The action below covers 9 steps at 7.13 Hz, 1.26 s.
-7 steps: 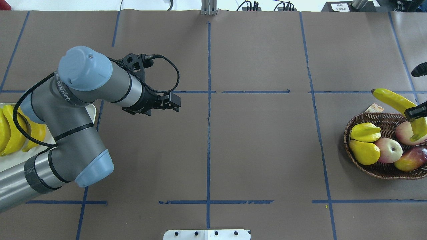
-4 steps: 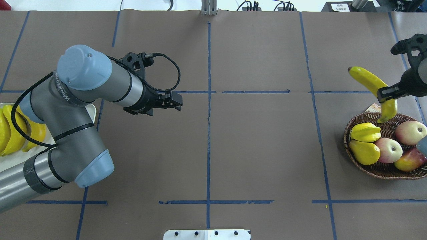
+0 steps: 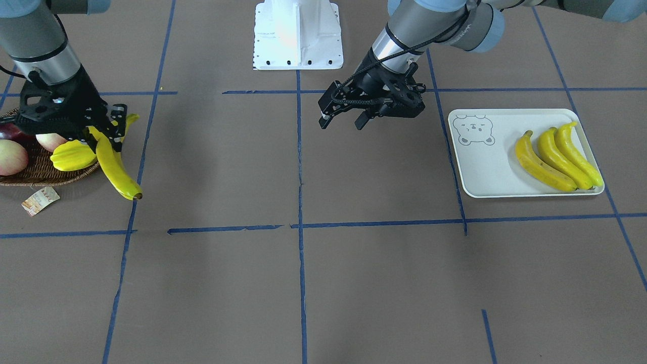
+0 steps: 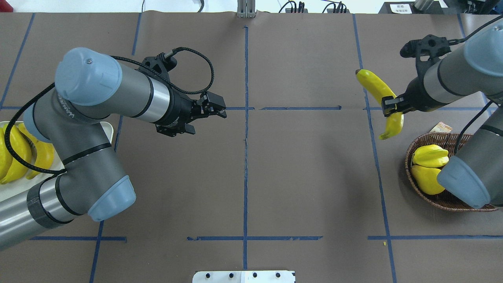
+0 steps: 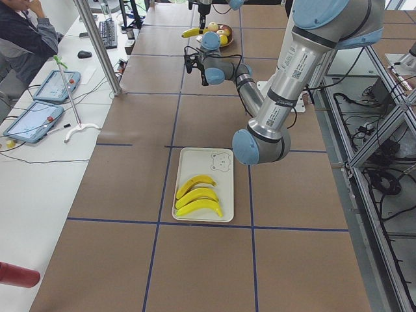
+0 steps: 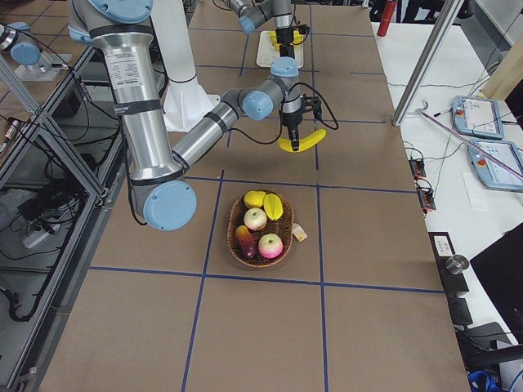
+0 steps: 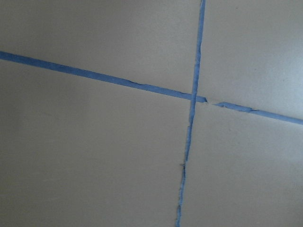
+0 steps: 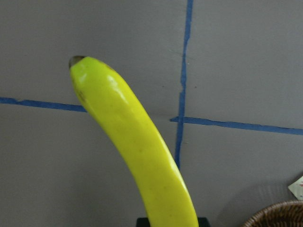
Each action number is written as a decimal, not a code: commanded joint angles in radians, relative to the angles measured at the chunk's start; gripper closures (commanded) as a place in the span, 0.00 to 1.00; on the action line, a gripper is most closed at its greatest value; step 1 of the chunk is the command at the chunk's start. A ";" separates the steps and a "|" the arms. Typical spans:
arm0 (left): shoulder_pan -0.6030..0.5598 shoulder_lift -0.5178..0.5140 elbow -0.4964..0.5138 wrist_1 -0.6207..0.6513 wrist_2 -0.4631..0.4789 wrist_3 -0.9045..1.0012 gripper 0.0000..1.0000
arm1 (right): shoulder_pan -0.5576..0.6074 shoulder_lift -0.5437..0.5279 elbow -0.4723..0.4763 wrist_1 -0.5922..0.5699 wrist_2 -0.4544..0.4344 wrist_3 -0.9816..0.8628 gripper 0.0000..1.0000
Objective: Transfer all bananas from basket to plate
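Table [image 4: 306, 177]: brown paper, blue tape grid.
Left arm [image 4: 98, 102] reaches out over the middle of the table. Right arm [image 4: 452, 78] leans over the basket's side.
Plate [image 3: 485, 172]: on the robot's left; three bananas [image 3: 556, 154] lie side by side at its outer end, away from the bear print.
Basket [image 3: 48, 174]: on the robot's right; holds a starfruit [image 4: 430, 155], a pear-like fruit [image 4: 426, 179] and apples [image 6: 256, 218].
Fourth banana [image 4: 377, 88]: in the air, outside the basket on its inner side, dark tip pointing away from the robot.
Right gripper [image 4: 393, 106]: clamped across that banana below its middle.
Left gripper [image 3: 341, 121]: fingers spread, nothing between them, above bare paper.
Paper tag [image 3: 36, 200]: flat on the table beside the basket.
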 commanded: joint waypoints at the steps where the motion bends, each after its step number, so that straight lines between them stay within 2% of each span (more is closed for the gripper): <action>1: -0.014 -0.008 0.016 -0.113 0.026 -0.065 0.02 | -0.075 0.115 -0.024 0.011 -0.009 0.136 0.96; 3: -0.013 -0.016 0.033 -0.200 0.049 -0.130 0.01 | -0.120 0.176 -0.036 0.016 -0.009 0.200 0.96; 6: -0.011 -0.059 0.147 -0.411 0.098 -0.219 0.01 | -0.212 0.186 -0.122 0.346 -0.009 0.388 0.97; 7: -0.011 -0.065 0.154 -0.437 0.098 -0.230 0.01 | -0.226 0.186 -0.140 0.419 -0.009 0.431 0.97; 9: -0.010 -0.100 0.192 -0.439 0.107 -0.231 0.01 | -0.252 0.186 -0.142 0.484 -0.009 0.493 0.97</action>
